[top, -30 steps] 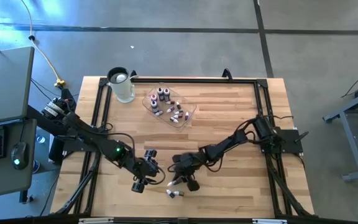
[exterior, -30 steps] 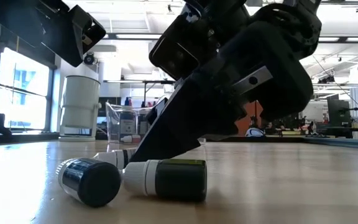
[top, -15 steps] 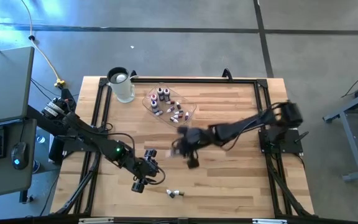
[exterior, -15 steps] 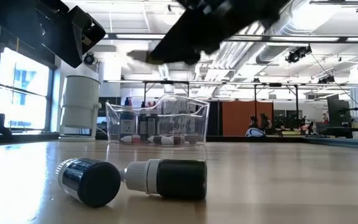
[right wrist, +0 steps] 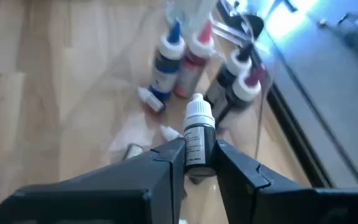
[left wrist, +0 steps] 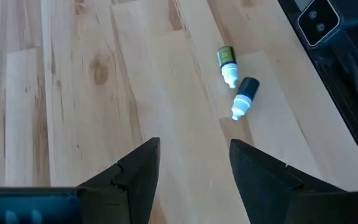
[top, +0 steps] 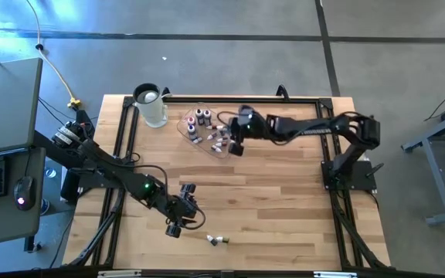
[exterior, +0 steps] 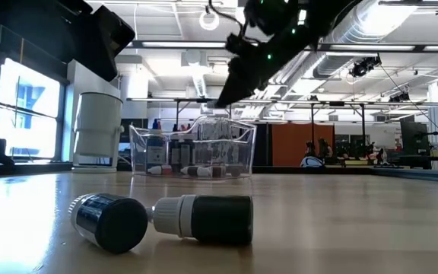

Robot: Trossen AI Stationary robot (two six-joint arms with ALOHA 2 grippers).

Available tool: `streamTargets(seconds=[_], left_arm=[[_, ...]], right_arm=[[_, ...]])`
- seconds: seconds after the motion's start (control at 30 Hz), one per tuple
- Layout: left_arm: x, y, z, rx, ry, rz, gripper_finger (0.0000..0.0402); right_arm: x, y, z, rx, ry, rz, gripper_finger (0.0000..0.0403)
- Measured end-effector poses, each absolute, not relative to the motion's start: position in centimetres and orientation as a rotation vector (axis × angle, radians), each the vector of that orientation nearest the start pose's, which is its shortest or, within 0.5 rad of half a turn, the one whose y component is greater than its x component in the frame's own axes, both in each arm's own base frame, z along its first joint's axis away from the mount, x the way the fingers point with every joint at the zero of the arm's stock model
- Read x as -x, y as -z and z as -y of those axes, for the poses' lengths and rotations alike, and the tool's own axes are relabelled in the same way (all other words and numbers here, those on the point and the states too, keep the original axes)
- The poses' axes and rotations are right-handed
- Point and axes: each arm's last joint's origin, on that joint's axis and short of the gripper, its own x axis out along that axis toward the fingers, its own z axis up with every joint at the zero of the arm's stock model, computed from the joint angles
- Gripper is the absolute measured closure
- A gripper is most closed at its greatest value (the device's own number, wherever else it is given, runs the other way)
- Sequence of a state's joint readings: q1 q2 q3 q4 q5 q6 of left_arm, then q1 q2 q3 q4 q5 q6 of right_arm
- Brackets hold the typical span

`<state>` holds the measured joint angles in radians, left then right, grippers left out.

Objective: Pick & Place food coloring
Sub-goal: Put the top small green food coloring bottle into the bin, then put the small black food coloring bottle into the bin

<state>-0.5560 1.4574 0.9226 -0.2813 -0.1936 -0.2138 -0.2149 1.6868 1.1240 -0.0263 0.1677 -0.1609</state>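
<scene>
Several food coloring bottles stand and lie in the clear tray (top: 211,131) (exterior: 192,148) (right wrist: 185,50). Two more, dark with white caps, lie on their sides on the table by its near edge (top: 217,240) (exterior: 207,219) (left wrist: 244,96). My right gripper (top: 234,144) (exterior: 230,87) (right wrist: 196,155) hangs above the tray's right end, shut on one dark, white-capped bottle (right wrist: 196,134). My left gripper (top: 176,226) (left wrist: 191,162) is open above bare wood, a little to the left of the two lying bottles. My right gripper pinches the bottle by its dark body (right wrist: 196,152) between the two fingers (right wrist: 169,158). The white cap (right wrist: 197,111) sticks out past the fingertips. The fingers slant down from the table's right side, and the bottle is lifted clear above the tray.
A larger white jug (top: 151,106) (exterior: 97,125) stands left of the tray at the table's far left. A black frame (top: 207,99) runs along the table's edges. Bare wood lies between the tray and the two lying bottles.
My right gripper has risen from beside the bottles at the near edge. It has swung fast toward the far edge and now hangs above the tray with a bottle in its fingers. The two lying bottles have stayed in place.
</scene>
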Motion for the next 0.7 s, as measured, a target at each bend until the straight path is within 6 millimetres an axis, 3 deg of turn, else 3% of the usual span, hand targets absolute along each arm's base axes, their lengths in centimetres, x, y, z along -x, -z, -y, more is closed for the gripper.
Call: streamTargets(seconds=[0.13, 0.33, 0.7], left_arm=[[-25.6, -22.3, 15.2, -0.099, 0.257, -0.791, 0.0209], [-25.5, -22.2, 15.2, -0.100, 0.257, -0.793, 0.0209], [-25.5, -22.2, 15.2, -0.101, 0.256, -0.796, 0.0209]], right_arm=[[-36.0, -21.5, 10.5, 0.085, 0.288, -0.669, 0.0328], [-36.3, -19.1, 11.5, 0.076, 0.268, -0.744, 0.0323], [-36.2, -20.4, 11.4, 0.145, 0.266, -0.703, 0.0256]])
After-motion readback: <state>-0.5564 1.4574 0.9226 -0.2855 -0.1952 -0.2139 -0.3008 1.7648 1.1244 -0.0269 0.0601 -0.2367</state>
